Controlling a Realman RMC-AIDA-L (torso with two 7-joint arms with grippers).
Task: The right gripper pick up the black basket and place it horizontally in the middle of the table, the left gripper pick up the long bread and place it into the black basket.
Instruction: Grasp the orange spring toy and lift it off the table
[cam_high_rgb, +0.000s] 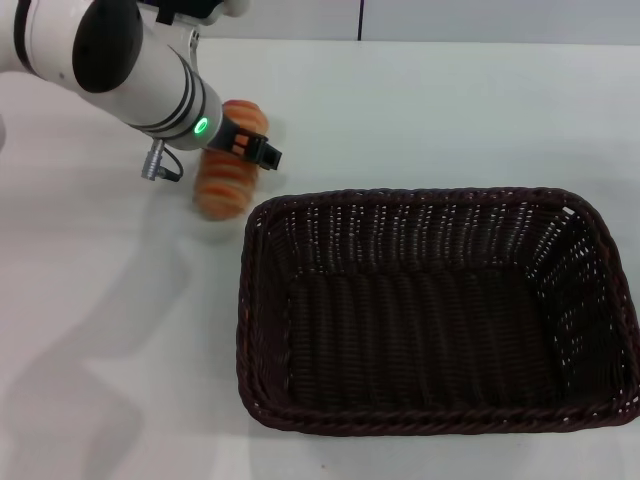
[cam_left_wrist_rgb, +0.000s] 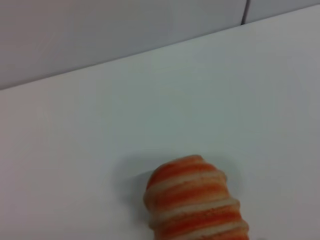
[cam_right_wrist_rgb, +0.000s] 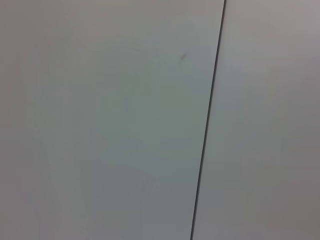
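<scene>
The basket (cam_high_rgb: 435, 310) lies flat on the table (cam_high_rgb: 90, 330), long side across, with nothing inside. It is to the right of the left claw (cam_high_rgb: 245, 148) and nearer to the robot. The claw is directly over the bread (cam_high_rgb: 228, 175), which lies on the table just beside the basket's far left corner. I cannot tell if the claw is open, closed, or gripping the bread. In the left wrist view the bread (cam_left_wrist_rgb: 196, 201) lies on the table (cam_left_wrist_rgb: 75, 150). The right claw is not visible.
</scene>
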